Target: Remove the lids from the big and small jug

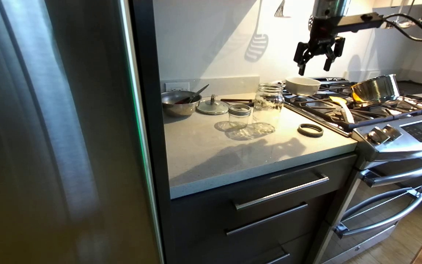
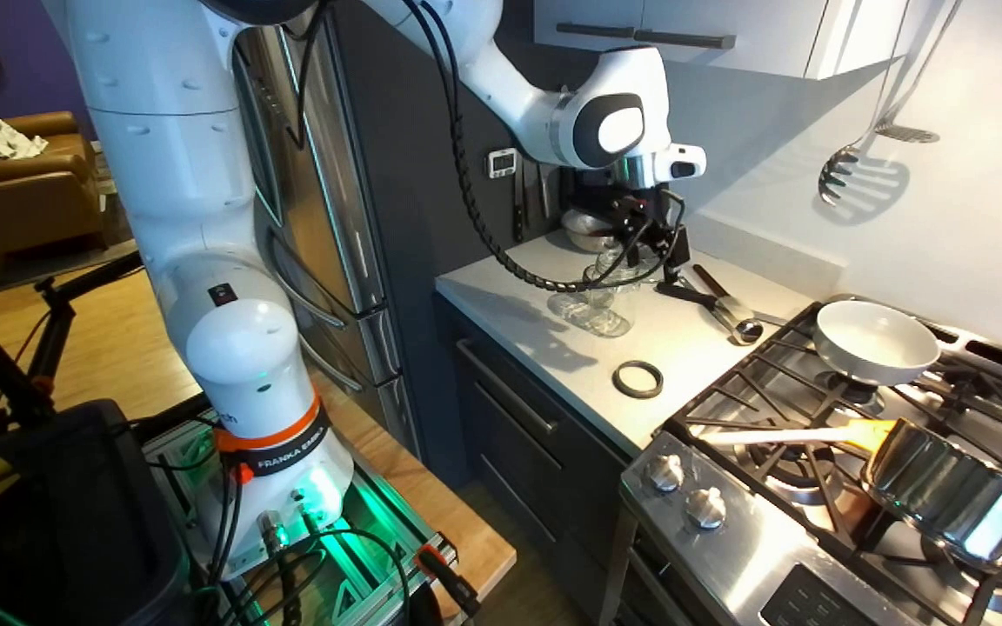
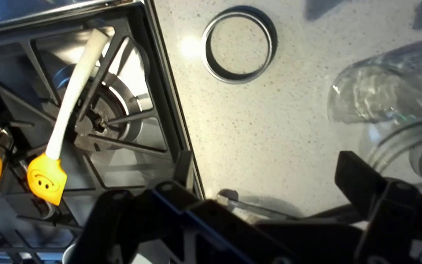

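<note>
Wrist view: black two-finger gripper [image 3: 265,165] spread, unloaded. Grey ring-shaped lid [image 3: 216,68] lies flat, presumably set aside. Small clear-glass jug [image 1: 239,118], distant, appears lidded.

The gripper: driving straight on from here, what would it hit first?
Probably the speckled countertop beside the gas cooktop; the open gripper points down at it. Depth is unclear, so one of the fingers might graze the cooktop's edge.

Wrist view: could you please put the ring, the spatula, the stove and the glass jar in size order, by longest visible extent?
1. Stove, partly out of frame
2. Spatula
3. Ring
Glass jar: cut off by the right edge, so I leave it unranked.
</note>
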You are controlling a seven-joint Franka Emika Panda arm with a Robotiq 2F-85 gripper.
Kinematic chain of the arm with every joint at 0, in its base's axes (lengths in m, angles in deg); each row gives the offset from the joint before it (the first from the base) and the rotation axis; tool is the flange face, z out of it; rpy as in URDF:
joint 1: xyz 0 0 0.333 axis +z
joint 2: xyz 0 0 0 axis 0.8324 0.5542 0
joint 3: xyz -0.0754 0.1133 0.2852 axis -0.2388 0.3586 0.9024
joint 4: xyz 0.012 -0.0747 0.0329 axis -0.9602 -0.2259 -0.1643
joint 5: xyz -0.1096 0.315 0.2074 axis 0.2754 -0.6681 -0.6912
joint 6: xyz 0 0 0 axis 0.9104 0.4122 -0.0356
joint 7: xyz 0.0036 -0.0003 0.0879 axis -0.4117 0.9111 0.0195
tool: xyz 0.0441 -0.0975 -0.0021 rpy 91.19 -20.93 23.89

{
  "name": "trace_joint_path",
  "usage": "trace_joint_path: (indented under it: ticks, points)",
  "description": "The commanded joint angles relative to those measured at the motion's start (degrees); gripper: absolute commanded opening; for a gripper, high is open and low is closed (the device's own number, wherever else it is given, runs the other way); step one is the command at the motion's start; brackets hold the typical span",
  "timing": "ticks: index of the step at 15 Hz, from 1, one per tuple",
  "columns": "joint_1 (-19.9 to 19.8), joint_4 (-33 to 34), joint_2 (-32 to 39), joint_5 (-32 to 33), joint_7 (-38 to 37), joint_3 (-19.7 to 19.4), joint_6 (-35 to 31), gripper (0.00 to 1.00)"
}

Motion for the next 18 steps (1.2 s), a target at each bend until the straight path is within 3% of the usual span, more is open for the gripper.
trace_joint_path:
  ticks: [1, 12, 18]
  points:
    - [1.35, 3.66, -1.19, 3.19, -5.61, 2.52, 2.06, 1.00]
    - [0.46, 5.72, 0.48, 2.18, -2.41, 3.74, 1.40, 1.00]
    - [0.18, 15.23, 7.99, -8.83, 13.13, 8.22, 3.95, 1.00]
